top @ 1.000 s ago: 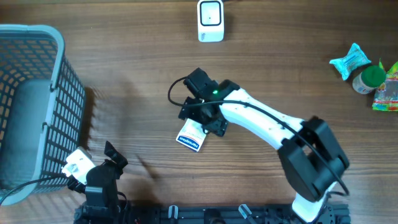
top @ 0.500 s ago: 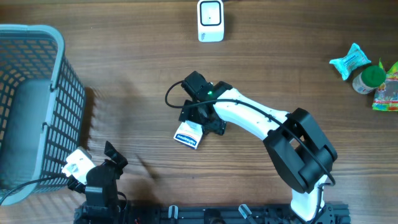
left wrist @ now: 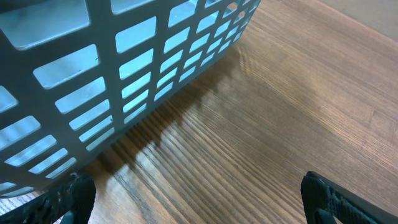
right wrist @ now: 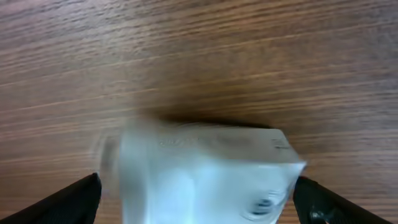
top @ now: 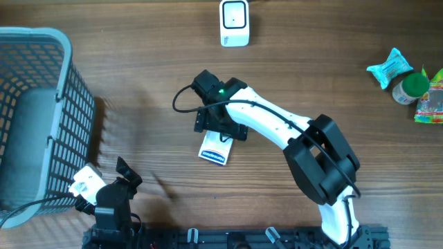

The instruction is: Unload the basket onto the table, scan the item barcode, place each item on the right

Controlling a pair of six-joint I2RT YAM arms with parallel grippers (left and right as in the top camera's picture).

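Note:
The item, a small white box with a blue band [top: 214, 153], lies flat on the wooden table near the middle. My right gripper [top: 220, 129] hovers over its far end, open. In the right wrist view the box [right wrist: 199, 174] is blurred and fills the gap between the two black fingertips [right wrist: 81, 198], which stand just outside its sides. The white barcode scanner [top: 234, 23] stands at the table's far edge. My left gripper [top: 123, 174] rests at the near left, open; its wrist view shows bare wood between the fingers [left wrist: 336, 199].
A grey slatted basket [top: 41, 104] fills the left side, and its wall [left wrist: 93, 74] looms close in the left wrist view. At the far right lie a teal packet [top: 391, 67], a green-lidded jar [top: 413, 86] and a colourful packet [top: 432, 100].
My right gripper has moved a little towards the far side and turned over the box, and the box has shifted slightly on the table. The left arm has not moved.

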